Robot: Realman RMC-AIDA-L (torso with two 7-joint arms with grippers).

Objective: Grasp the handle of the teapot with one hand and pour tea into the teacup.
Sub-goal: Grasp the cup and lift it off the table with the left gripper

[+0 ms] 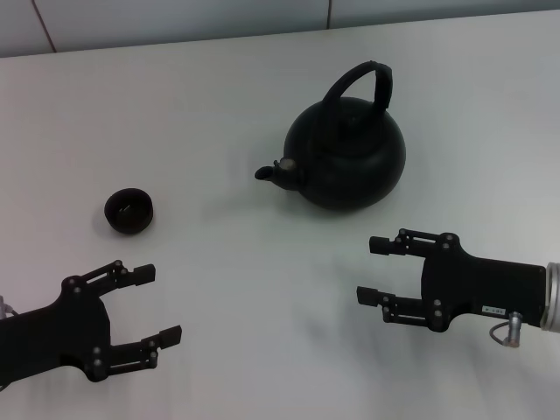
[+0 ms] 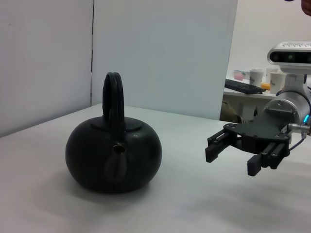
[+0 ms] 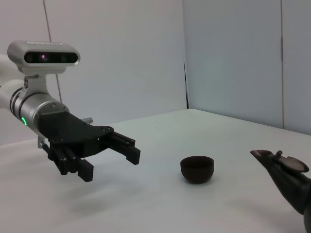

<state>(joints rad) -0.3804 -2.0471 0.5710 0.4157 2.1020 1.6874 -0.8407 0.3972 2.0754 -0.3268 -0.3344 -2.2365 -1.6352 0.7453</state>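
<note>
Head view: teapot [image 1: 346, 157] sitting mid-desk [image 1: 219, 87], teacup [image 1: 129, 211] off its spout. I have right tool [image 1: 376, 269] and left tool [image 1: 156, 304] released. Pot probably heavy, rigid; I am targeting handle [image 1: 360, 77] apex.

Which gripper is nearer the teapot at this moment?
Right. The right gripper sits open just in front of the teapot; the left gripper, also open, is farther off, near the teacup.
</note>
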